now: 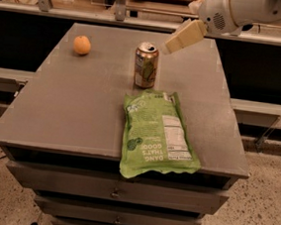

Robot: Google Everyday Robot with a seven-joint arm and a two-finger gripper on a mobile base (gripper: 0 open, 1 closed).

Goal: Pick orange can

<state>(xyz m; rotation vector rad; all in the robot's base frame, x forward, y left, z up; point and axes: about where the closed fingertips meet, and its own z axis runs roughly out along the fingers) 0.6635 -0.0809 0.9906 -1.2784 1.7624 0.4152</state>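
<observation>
The orange can (146,65) stands upright near the middle back of the grey table (81,109), with a bronze body, a green and white label and a silver top. My gripper (183,36) comes in from the upper right on a white arm. Its cream finger hangs above the table just right of the can's top, apart from the can.
A round orange fruit (82,45) lies at the back left of the table. A flat green snack bag (157,133) lies in front of the can and overhangs the front edge. Drawers are below the tabletop. A rail runs behind the table.
</observation>
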